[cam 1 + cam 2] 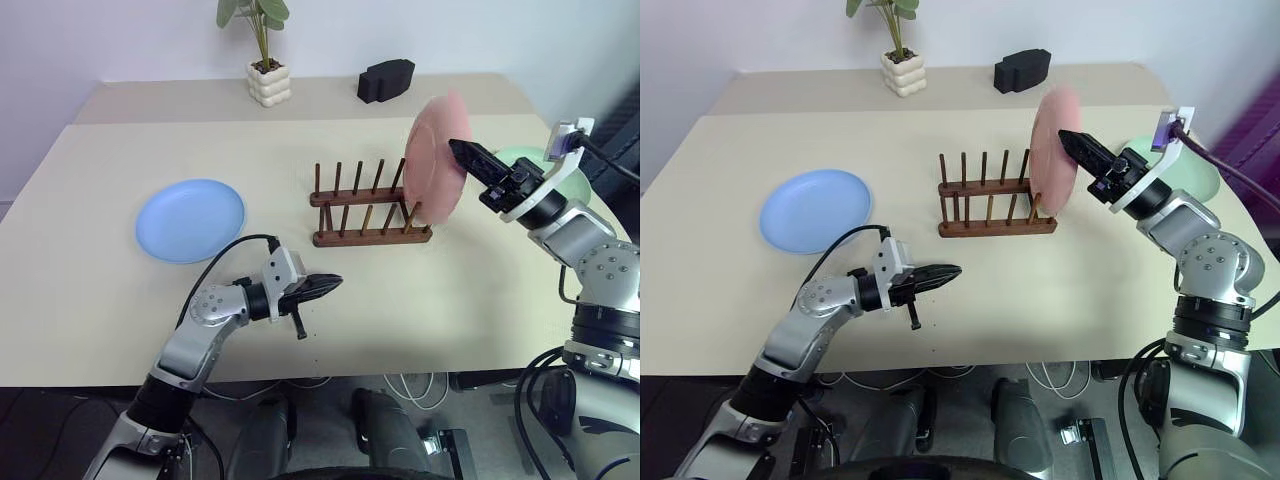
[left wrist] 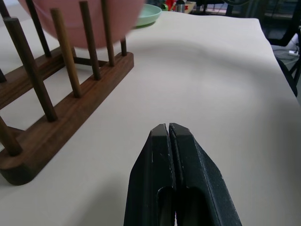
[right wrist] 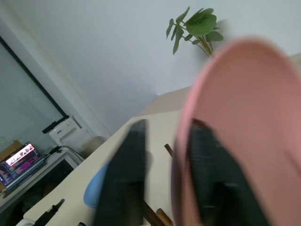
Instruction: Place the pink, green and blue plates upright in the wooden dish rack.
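Observation:
The pink plate [image 1: 432, 150] stands upright at the right end of the wooden dish rack [image 1: 370, 236], its lower edge down among the end pegs. My right gripper [image 3: 169, 126] is open: its fingers [image 3: 123, 174] straddle the plate's rim with a gap on one side. The blue plate [image 1: 190, 220] lies flat on the table to the left of the rack. Behind my right wrist lies the green plate [image 1: 1202, 178], partly hidden. My left gripper [image 2: 168, 129] is shut and empty, hovering low over the table in front of the rack.
A potted plant [image 1: 265, 70] and a black object [image 1: 385, 80] stand at the back of the beige table [image 1: 100, 300]. Cables hang below the table's front edge.

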Controlling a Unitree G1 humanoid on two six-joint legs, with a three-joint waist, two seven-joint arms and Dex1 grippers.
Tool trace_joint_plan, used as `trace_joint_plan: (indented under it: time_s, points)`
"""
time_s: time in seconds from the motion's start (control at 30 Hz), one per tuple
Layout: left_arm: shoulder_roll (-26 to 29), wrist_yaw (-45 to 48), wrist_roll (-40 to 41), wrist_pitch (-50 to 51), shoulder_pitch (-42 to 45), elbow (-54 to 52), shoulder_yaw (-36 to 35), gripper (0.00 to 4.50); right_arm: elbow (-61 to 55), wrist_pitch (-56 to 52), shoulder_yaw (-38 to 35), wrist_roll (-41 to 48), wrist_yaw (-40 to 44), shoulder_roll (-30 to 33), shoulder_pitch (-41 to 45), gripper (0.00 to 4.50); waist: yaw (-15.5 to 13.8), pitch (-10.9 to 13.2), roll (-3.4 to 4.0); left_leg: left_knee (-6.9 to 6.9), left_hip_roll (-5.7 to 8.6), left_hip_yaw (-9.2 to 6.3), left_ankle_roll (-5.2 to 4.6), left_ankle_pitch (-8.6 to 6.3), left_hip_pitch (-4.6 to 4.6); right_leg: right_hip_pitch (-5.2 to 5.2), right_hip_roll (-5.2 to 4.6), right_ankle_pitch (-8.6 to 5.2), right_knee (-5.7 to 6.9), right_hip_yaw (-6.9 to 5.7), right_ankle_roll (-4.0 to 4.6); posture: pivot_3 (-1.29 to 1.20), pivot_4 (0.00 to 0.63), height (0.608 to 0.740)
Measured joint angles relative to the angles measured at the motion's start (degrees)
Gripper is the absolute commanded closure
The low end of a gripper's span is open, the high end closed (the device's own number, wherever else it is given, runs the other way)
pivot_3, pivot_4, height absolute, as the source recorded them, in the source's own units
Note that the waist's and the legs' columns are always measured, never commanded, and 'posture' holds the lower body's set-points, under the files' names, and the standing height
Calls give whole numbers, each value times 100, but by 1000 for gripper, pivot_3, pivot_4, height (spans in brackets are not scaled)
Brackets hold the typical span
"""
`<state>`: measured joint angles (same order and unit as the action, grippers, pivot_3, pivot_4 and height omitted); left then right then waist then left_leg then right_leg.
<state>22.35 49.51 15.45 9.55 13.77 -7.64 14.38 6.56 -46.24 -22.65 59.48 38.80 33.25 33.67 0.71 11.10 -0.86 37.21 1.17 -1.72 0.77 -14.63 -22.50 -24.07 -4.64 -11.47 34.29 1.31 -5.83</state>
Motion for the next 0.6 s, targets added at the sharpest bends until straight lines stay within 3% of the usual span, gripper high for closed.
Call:
trace_joint_plan:
  time_s: [0.1,0.43,0.6]
  points:
    - [1,-5,0,4,-3,-2,-2,4500,0,102,1,-119,-8,-41,0,756,0,0,0,0,0,0,0,0,0,0,0,0,0,0,0,0,150,734]
    - [5,-50,0,13,-28,-35,-3,4500,9,837,-176,-508,69,-37,94,756,0,0,1,0,1,2,0,0,0,0,0,0,0,0,-1,0,150,734]
    - [13,-94,2,19,-65,-98,-6,4500,667,1826,-489,-1282,-236,516,621,756,-16,0,0,1,4,3,0,0,-1,1,-1,-1,-5,0,1,0,150,734]
